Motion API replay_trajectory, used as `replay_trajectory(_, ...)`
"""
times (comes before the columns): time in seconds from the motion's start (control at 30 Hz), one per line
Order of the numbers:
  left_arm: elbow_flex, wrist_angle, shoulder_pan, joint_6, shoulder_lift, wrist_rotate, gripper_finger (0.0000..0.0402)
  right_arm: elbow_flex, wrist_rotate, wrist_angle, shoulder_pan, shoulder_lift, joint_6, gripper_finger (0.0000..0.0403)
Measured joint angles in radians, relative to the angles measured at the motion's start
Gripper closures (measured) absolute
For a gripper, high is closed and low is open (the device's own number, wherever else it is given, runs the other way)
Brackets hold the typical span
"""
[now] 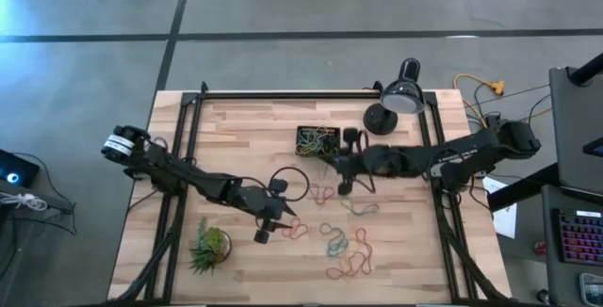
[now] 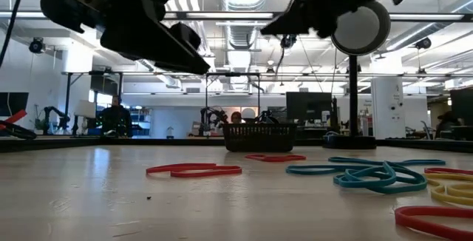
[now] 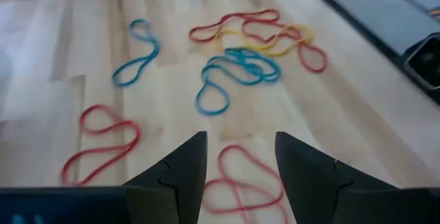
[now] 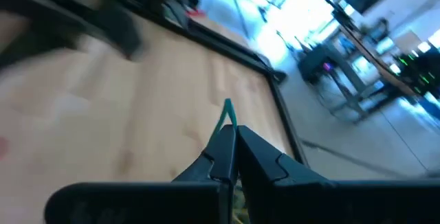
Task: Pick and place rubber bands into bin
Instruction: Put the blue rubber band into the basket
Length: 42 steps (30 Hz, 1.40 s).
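Bands [image 1: 344, 246] — thin, limp loops in red, blue, green and yellow — lie loose on the bench [image 1: 245, 128], lower centre to lower right of the high view. Most are pulled into long ovals or figure-eights, with no common direction. In the low view a red one [image 2: 194, 170] lies flat left of centre, its long axis across the frame; a blue tangle [image 2: 369, 174] sits to its right.

Bin [image 1: 317, 140] — small, black, slotted walls — stands upper centre of the high view, long axis across the frame, with several coloured bands inside. No writing can be read on any item.

Left gripper [image 1: 268, 228] is lower centre in the high view, above the bench at the left edge of the band scatter. Jaws stand apart, nothing between them; the left wrist view shows a red band [image 3: 244, 179] on the wood beyond the gap.

Right gripper [image 1: 341, 188] is just below and right of the bin. Jaws are closed, pinching a green band [image 4: 227, 116] that pokes out past the tips.
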Motion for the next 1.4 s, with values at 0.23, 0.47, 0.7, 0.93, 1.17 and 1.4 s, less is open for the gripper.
replay_trajectory(0.23,0.01,0.042,0.0,0.028,0.06,0.036,0.0245,0.0,-0.088,0.045,-0.168,0.044,0.005,0.0394)
replay_trajectory(0.47,0.009,0.043,0.0,0.04,0.065,0.037,0.0245,0.0,-0.169,0.171,-0.284,0.119,-0.006,0.0394)
replay_trajectory(0.7,0.004,0.037,0.0,0.057,0.065,0.036,0.0245,0.001,-0.247,0.224,-0.365,0.236,0.048,0.0394)
replay_trajectory(0.93,0.004,0.036,0.0,0.06,0.065,0.036,0.0245,0.001,-0.285,0.229,-0.399,0.362,0.094,0.0394)
replay_trajectory(1.17,0.003,0.032,0.0,0.06,0.065,0.036,0.0245,0.047,-0.32,-0.011,-0.398,0.372,0.153,0.0394)
replay_trajectory(1.4,0.003,0.032,0.001,0.062,0.065,0.035,0.0245,0.165,-0.399,-0.304,-0.397,0.376,0.179,0.0387)
